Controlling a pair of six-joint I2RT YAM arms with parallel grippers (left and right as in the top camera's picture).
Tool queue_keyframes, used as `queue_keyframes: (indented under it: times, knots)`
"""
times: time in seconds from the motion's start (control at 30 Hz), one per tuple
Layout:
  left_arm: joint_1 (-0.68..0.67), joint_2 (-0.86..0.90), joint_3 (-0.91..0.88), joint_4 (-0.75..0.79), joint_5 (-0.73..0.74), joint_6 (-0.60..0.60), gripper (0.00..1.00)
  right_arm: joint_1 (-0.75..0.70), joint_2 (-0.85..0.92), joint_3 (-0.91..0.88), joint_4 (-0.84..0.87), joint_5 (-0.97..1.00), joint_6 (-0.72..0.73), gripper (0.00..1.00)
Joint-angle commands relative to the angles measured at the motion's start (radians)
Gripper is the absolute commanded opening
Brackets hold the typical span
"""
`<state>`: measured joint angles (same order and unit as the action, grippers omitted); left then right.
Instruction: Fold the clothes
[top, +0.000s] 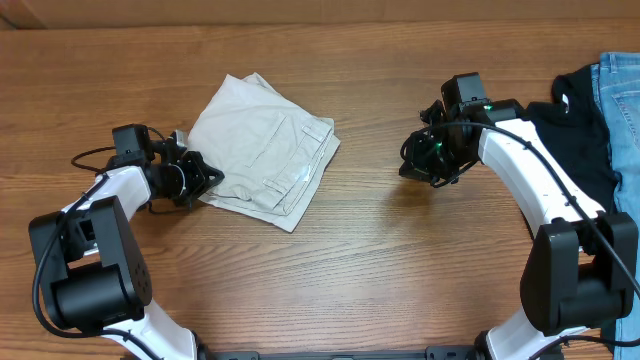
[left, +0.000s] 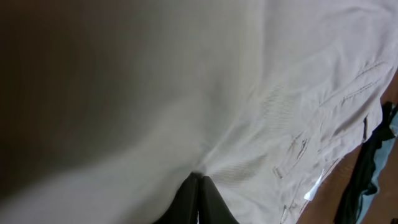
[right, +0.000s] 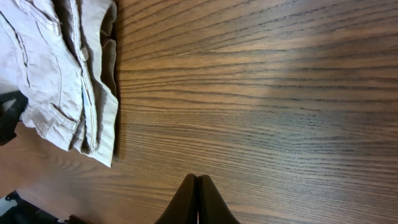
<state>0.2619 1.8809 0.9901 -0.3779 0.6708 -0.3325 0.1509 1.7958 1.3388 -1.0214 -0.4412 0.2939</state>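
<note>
Underneath everything, a brown desk (top: 330, 270) of wood, long grain lines running side to side, evenly lit, with a lighter tan band along the far edge at the top. At far left, the left arm (top: 95, 260), black and white, angled in from the near edge toward the middle. At its tip, the left fingers (left: 212, 208), pressed together with no gap between them, their points against a pucker in pale cloth; no telling whether any cloth is caught there. Just to the right and touching them, the shorts (top: 265, 150), cream, folded into a rough square set cornerwise on the desk left of centre, with stitched pocket seams on top and stacked edges toward the right and near sides. Next, a stretch of wood grain between the cloth and the other arm. Right of centre, the right fingers (right: 212, 208), closed on nothing, low over the grain and well apart from the shorts. Behind them, the right arm (top: 540, 190), curving back to its base at the near right corner. At far right, a black garment (top: 580, 130) heaped on the desk, and against it at the very edge, blue jeans (top: 625, 90).
</note>
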Motion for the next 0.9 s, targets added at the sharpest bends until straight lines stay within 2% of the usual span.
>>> queue_keyframes:
  times: [0.0,0.17,0.3,0.47,0.57,0.67,0.73,0.8,0.87]
  knots:
    - [-0.003,-0.089,0.018,-0.040,0.037,0.022,0.04,-0.001,0.002,0.006,0.003,-0.006,-0.006,0.04]
    - [-0.043,-0.311,0.048,-0.047,0.027,0.022,0.04,-0.001,0.002,0.006,0.004,-0.006,-0.006,0.04]
    - [-0.081,-0.382,0.051,0.063,0.016,0.022,0.10,-0.001,0.002,0.006,0.012,-0.010,0.002,0.04]
    - [-0.128,-0.375,0.051,0.153,-0.141,0.029,0.31,-0.001,0.002,0.006,0.011,-0.010,0.013,0.04]
    - [-0.144,-0.366,0.051,0.154,-0.243,0.117,0.45,-0.001,0.002,0.006,0.010,-0.010,0.013,0.04]
    - [-0.145,-0.364,0.051,0.150,-0.245,0.207,0.66,-0.001,0.002,0.006,0.011,-0.010,0.013,0.04]
    - [-0.146,-0.364,0.051,0.148,-0.206,0.274,0.84,0.000,0.002,0.006,0.016,-0.010,0.014,0.04]
    - [-0.158,-0.364,0.051,0.143,-0.154,0.325,0.85,-0.001,0.002,0.006,0.020,-0.010,0.017,0.04]
    - [-0.183,-0.364,0.051,0.140,-0.136,0.365,0.72,-0.001,0.002,0.006,0.021,-0.010,0.018,0.04]
